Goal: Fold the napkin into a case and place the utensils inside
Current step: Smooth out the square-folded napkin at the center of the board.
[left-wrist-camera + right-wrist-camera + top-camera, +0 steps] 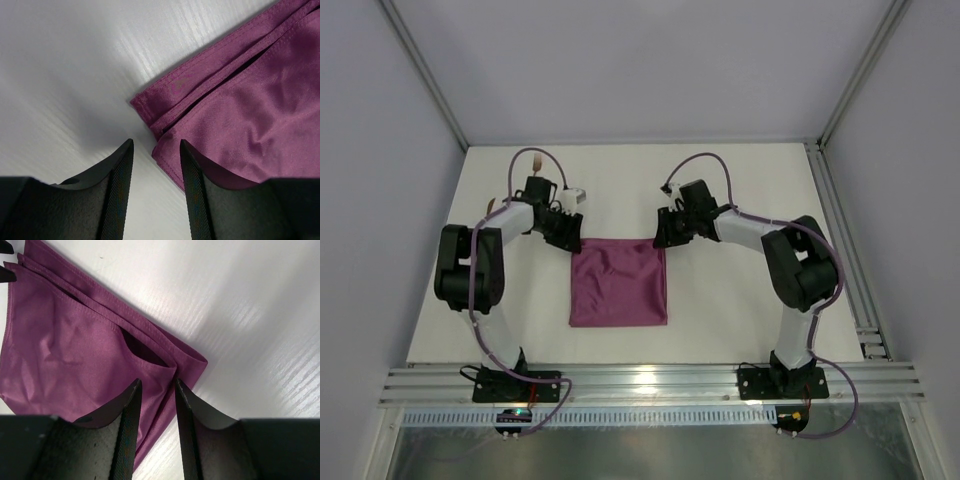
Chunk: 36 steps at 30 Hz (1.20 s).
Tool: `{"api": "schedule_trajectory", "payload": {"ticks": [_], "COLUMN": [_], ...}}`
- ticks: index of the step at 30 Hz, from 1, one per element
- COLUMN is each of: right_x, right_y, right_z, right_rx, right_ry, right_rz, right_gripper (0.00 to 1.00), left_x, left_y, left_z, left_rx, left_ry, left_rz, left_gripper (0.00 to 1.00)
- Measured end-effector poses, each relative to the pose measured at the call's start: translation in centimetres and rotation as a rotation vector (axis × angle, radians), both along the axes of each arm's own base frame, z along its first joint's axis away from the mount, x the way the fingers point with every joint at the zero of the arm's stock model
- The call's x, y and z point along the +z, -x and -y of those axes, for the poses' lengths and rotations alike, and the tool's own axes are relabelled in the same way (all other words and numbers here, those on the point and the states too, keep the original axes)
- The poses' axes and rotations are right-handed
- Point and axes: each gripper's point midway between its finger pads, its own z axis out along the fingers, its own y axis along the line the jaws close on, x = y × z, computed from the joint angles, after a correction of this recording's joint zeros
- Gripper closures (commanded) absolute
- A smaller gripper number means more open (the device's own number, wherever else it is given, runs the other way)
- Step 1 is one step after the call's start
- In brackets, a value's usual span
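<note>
On our white bench [740, 300] the folded plum napkin [618, 283] lies flat, roughly square, centred before us. Our left hand [570, 240] sits at its far-left corner, our right hand [660, 238] at its far-right, equally near, each slightly parted and holding nothing. Its layers gape, nothing visible inside.

Left arm [470, 270], right arm [800, 265], glossy black rounded joint housings, white tubular links, flat black bases [515, 383], thin mauve cables [705, 156] looping from base to wrist, left tool [156, 142], right tool [157, 381], matte black, tapered fingers [119, 190], finely ribbed inner faces
</note>
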Motion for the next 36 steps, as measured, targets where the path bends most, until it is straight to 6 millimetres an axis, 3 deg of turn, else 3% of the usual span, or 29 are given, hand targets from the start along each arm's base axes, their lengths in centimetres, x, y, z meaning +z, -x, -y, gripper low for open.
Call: {"api": "schedule_trajectory", "payload": {"ticks": [17, 20, 23, 26, 27, 31, 36], "right_x": [-0.9, -0.8, -0.8, -0.7, -0.7, -0.5, -0.5], "right_y": [-0.1, -0.1, -0.1, 0.0, 0.0, 0.0, 0.0], "right_z": [-0.6, -0.7, -0.8, -0.8, -0.8, -1.0, -1.0], "right_rx": [0.024, 0.027, 0.031, 0.033, 0.035, 0.038, 0.040], "right_ry": [-0.022, -0.027, -0.032, -0.038, -0.041, -0.049, -0.051], "right_rz": [-0.027, -0.026, -0.028, -0.031, -0.032, -0.030, -0.031], "right_gripper": [0.64, 0.67, 0.76, 0.85, 0.87, 0.88, 0.87], "left_x": [-0.2, -0.3, -0.4, -0.4, -0.4, -0.2, -0.1], "left_y": [0.0, 0.0, 0.1, 0.1, 0.2, 0.5, 0.8], "left_z": [1.7, 1.9, 2.0, 1.9, 1.9, 1.8, 1.7], "left_rx": [-0.047, -0.054, -0.057, -0.059, -0.061, -0.071, -0.079], "left_ry": [0.027, 0.027, 0.028, 0.027, 0.026, 0.022, 0.017], "left_rz": [0.000, -0.001, -0.003, -0.004, -0.003, 0.006, 0.010], "left_gripper": [0.67, 0.75, 0.78, 0.77, 0.72, 0.62, 0.62]}}
